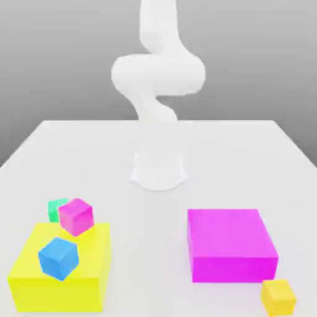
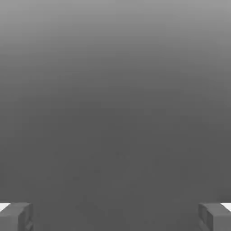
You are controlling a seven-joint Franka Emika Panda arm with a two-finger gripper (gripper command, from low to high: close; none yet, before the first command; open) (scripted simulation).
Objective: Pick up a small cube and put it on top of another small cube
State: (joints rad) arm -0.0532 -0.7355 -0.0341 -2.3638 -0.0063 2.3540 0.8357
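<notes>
The small green cube (image 1: pixel 56 208) sits on the white table at the exterior view's left, partly hidden behind a small magenta cube (image 1: pixel 76 216). A small blue cube (image 1: pixel 59 257) rests on a big yellow block (image 1: pixel 37 285), and the magenta cube leans at that block's far edge. A small yellow cube (image 1: pixel 278 296) lies at the front right. In the hand view my gripper (image 2: pixel 115 216) stands open, its two fingertips (image 2: pixel 17 215) far apart with only grey background between them. The white arm (image 1: pixel 158 71) rises from its base at the table's middle.
A big magenta block (image 1: pixel 230 243) stands on the table (image 1: pixel 247 155) at the exterior view's right, just behind the small yellow cube. The arm's round base (image 1: pixel 159 171) sits at the table's centre. Bare table surface stretches between the two big blocks.
</notes>
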